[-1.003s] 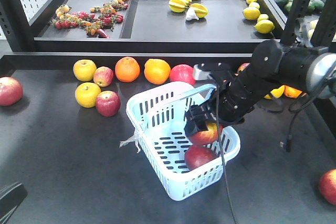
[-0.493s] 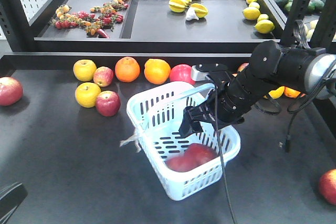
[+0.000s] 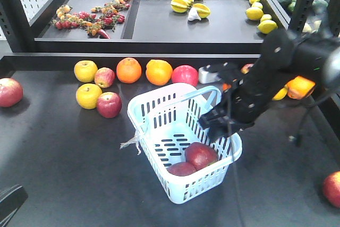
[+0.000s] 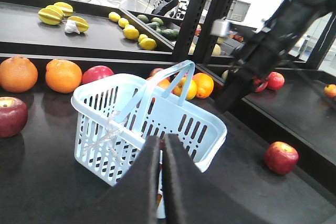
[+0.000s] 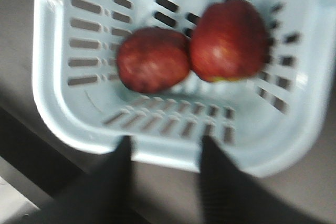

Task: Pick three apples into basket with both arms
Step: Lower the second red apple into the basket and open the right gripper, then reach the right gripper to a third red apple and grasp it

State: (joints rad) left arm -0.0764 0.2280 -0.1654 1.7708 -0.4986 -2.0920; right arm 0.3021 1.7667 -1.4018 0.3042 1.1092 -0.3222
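In the pale blue slotted plastic basket (image 3: pixel 175 131) two dark red round apples (image 3: pixel 201 155) lie touching on the floor, at the end nearest the camera in the front view; the wrist view shows them side by side, one (image 5: pixel 153 60) and the other (image 5: pixel 229 40). The right gripper (image 3: pixel 215 119) hangs just over the basket's right rim beside the arched handle, fingers (image 5: pixel 122 169) spread apart and empty, so a drop looks done. The left gripper (image 4: pixel 160 182) sits above the table, well left of the basket, fingers pressed together, nothing seen between them. Likely a third apple is wanted: a dark red apple (image 3: pixel 109 104) rests left of the basket, near a yellow apple (image 3: pixel 88 95), suiting the left arm. Another red apple (image 4: pixel 281 157) lies right of the basket, well apart.
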